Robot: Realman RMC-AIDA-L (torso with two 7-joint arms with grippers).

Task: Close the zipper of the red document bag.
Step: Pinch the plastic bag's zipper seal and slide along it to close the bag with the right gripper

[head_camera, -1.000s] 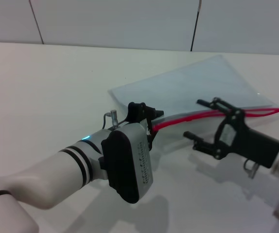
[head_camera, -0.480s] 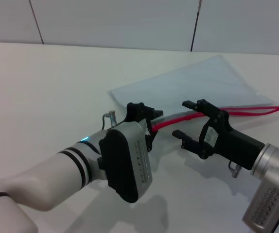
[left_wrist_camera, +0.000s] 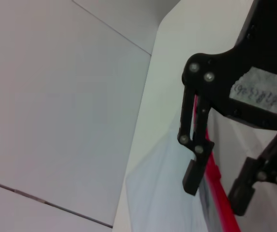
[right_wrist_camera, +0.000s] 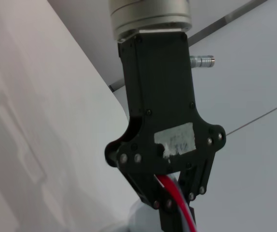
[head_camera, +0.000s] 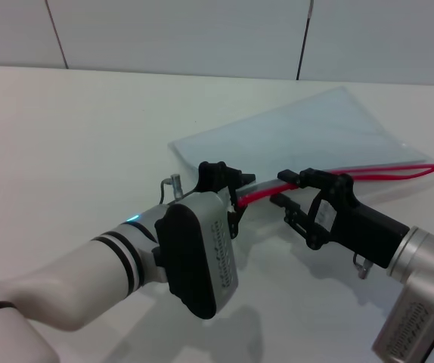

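One red zipper [head_camera: 330,178] is running along the near long edge of the red document bag [head_camera: 308,136], held up off the white worktop [head_camera: 66,136]. Left gripper [head_camera: 228,198] is pinching its near end; right gripper [head_camera: 289,189], fingers open, is straddling it. Handwritten gripper labels are unreadable.

white table [head_camera: 66,136], red document bag [head_camera: 308,128] with its near edge lifted

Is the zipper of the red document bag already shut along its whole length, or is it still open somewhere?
Still open at one end: in the head view the zipper splits into two red lines with a gap near the bag's far right corner.
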